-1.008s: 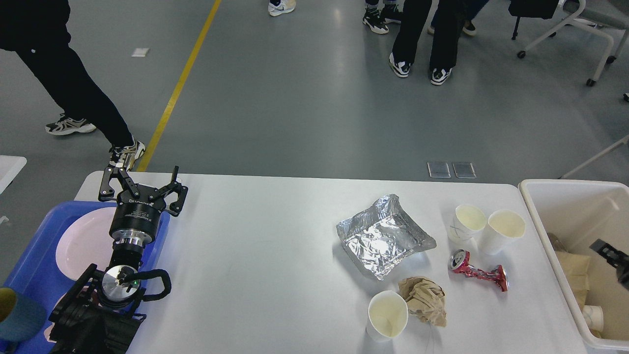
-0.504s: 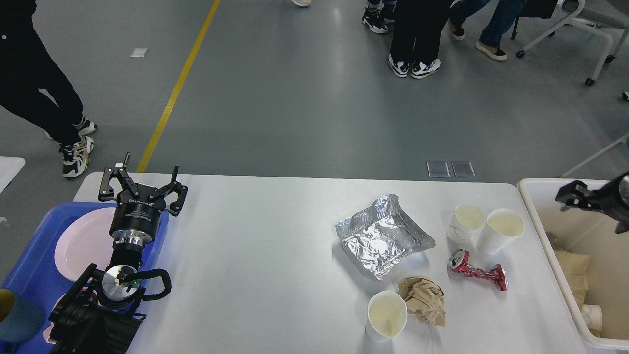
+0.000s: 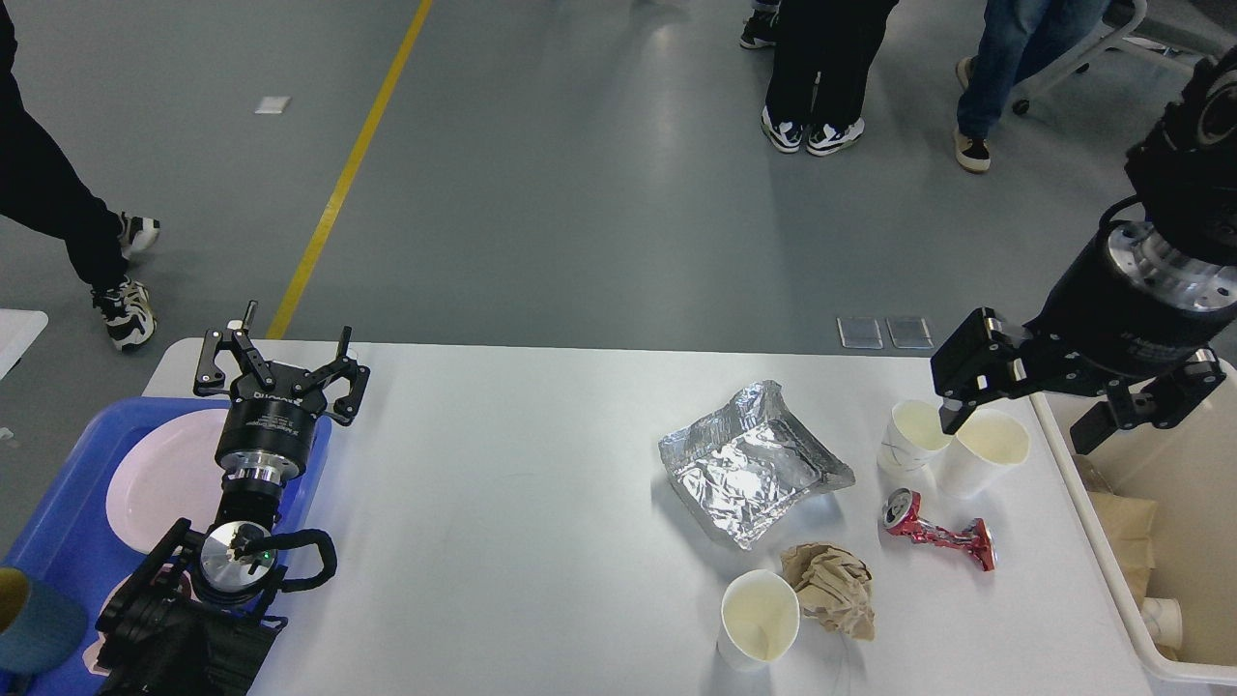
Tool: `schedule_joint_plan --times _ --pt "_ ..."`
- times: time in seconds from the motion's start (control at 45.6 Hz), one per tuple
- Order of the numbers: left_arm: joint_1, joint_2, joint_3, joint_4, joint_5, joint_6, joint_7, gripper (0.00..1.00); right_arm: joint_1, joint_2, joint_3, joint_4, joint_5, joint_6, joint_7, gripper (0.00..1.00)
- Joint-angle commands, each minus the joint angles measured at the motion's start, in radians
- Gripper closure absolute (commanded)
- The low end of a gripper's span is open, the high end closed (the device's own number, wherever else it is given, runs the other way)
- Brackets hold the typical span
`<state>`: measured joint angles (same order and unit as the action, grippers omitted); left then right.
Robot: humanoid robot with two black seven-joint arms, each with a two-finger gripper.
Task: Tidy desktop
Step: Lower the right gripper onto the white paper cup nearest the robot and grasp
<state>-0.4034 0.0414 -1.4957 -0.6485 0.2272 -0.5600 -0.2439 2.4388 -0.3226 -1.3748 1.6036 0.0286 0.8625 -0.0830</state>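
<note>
The white desktop (image 3: 503,503) carries a crumpled foil tray (image 3: 754,464), two paper cups side by side (image 3: 913,437) (image 3: 986,452), a third paper cup (image 3: 759,621) near the front edge, a crushed red can (image 3: 937,536) and a ball of brown paper (image 3: 831,590). My right gripper (image 3: 1017,430) hangs open above the two paired cups, between them and the bin's rim, holding nothing. My left gripper (image 3: 280,360) stands open and empty over the table's far left corner, beside the blue tray.
A blue tray (image 3: 48,551) with a white plate (image 3: 159,474) sits at the left, a teal cup (image 3: 39,628) at its front. A cream bin (image 3: 1174,454) with paper and cups inside stands at the right. People stand on the floor beyond the table.
My right arm rose out of the bin and swung left; its open gripper now hangs over the two paired cups. The left arm has not moved. People behind have shifted.
</note>
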Motion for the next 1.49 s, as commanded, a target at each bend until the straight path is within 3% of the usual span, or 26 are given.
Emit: schedule_joint_plan --times 0.0,0.635,0.701,1.293,1.468 --pt "0.000 0.000 0.000 0.001 0.000 0.002 0.000 0.04 0.072 0.016 0.054 0.076 0.001 -0.005 0.000 0.00" --pt "0.000 0.000 0.000 0.000 0.000 0.000 0.000 0.04 -0.021 0.039 0.118 0.079 0.010 -0.094 0.000 0.00" --pt "0.000 0.000 0.000 0.000 0.000 0.000 0.000 0.04 -0.053 0.043 0.143 0.078 0.033 -0.108 0.000 0.04" --pt "0.000 0.000 0.000 0.000 0.000 0.000 0.000 0.04 -0.655 0.161 0.315 -0.028 0.037 -0.594 -0.004 0.03" --pt "0.000 0.000 0.000 0.000 0.000 0.000 0.000 0.04 -0.767 0.232 0.321 -0.085 0.034 -0.648 -0.012 0.03"
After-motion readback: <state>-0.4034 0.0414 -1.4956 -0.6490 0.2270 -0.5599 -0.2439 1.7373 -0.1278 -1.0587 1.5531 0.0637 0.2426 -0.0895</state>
